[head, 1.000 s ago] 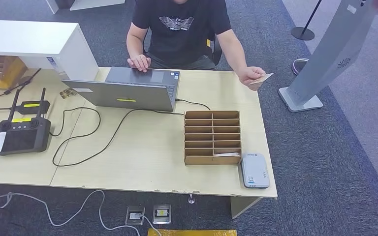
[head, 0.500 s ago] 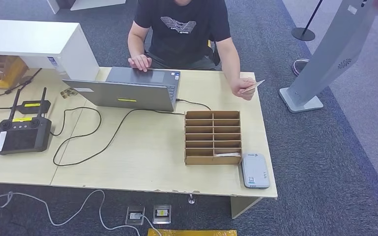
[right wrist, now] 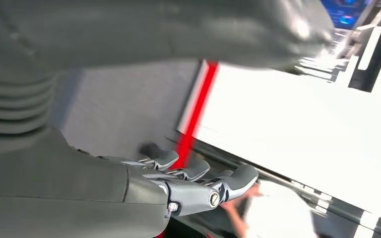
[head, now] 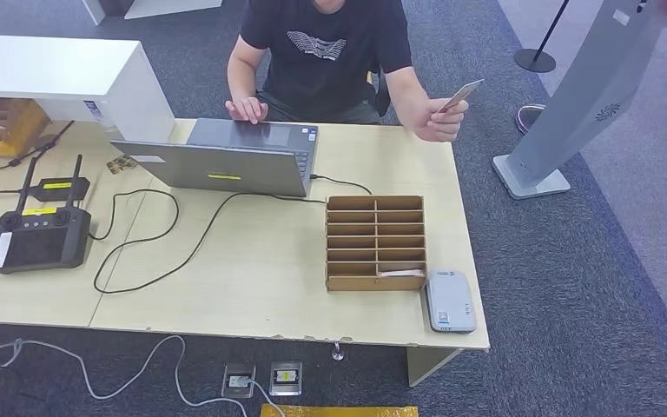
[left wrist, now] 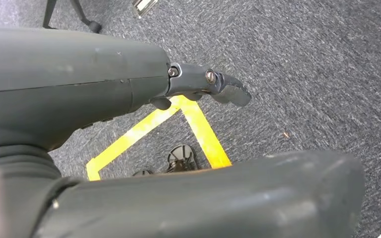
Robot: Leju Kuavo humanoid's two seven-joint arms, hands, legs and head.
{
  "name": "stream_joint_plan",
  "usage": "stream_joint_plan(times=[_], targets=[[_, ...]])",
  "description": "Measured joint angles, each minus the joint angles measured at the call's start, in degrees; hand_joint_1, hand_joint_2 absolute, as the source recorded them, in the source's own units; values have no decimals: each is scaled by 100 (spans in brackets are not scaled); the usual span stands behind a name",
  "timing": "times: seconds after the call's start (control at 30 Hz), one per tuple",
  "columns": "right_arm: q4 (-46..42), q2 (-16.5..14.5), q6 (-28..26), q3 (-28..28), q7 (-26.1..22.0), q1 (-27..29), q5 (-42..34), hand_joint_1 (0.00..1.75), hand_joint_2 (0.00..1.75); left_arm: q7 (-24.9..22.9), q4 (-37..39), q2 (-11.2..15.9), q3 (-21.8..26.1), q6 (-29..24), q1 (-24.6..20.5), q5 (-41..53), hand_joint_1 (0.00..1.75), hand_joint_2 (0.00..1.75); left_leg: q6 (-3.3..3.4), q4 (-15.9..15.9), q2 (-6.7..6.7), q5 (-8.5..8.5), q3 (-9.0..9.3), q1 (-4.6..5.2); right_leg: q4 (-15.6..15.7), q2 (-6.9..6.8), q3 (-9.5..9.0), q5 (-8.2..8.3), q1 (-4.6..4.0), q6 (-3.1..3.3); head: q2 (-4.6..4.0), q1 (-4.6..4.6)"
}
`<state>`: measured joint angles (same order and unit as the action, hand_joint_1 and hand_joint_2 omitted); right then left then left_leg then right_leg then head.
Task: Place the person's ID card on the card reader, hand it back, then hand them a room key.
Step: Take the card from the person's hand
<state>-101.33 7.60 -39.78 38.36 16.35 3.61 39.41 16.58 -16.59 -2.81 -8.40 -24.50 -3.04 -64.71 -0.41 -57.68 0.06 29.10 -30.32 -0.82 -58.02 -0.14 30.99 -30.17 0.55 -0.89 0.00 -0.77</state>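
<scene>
Fingers of our right hand [right wrist: 193, 181] look spread and empty, left hand [left wrist: 198, 87] unclear, so we reach up slowly and pinch the ID card [head: 460, 95] the person's hand [head: 439, 122] holds above the table [head: 252, 261] corner, by its free edge.

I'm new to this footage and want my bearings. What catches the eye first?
The person in a black shirt across the table, holding an ID card up at its far right corner. Then the wooden slotted box beside the grey card reader at the near right edge, and the open laptop.
</scene>
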Motion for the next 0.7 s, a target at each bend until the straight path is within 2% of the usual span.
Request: stream_joint_plan(times=[0.13,0.23,0.3,0.47,0.7], targets=[[-389,505,0,-455,876,-38,1314,0,175,-38,23,25,-22,8,-4,58,0,0,0,0,-9,0,-3,0,-1,-9,-2,0,0,0,0,-2],[-634,1026,7,-989,1677,-73,2183,0,175,-39,46,38,-37,7,-13,92,0,0,0,0,-12,-1,-6,0,-1,-13,-3,0,0,0,0,-1],[-744,1397,77,-1394,2036,-145,2630,0,175,-39,56,48,-39,7,-22,116,0,0,0,0,-13,-1,-7,0,-1,-14,-3,0,0,0,0,-1],[-871,2145,682,-2374,2134,-443,3420,0,175,-37,65,73,-57,35,-36,216,0,0,6,0,-21,-5,-4,1,-1,-23,-3,0,1,0,0,-2],[-859,2939,2135,-3737,2136,-973,3880,0,175,-56,84,109,-161,163,-36,336,0,0,6,0,-24,-5,-10,1,-2,-27,-2,0,0,0,0,1]])
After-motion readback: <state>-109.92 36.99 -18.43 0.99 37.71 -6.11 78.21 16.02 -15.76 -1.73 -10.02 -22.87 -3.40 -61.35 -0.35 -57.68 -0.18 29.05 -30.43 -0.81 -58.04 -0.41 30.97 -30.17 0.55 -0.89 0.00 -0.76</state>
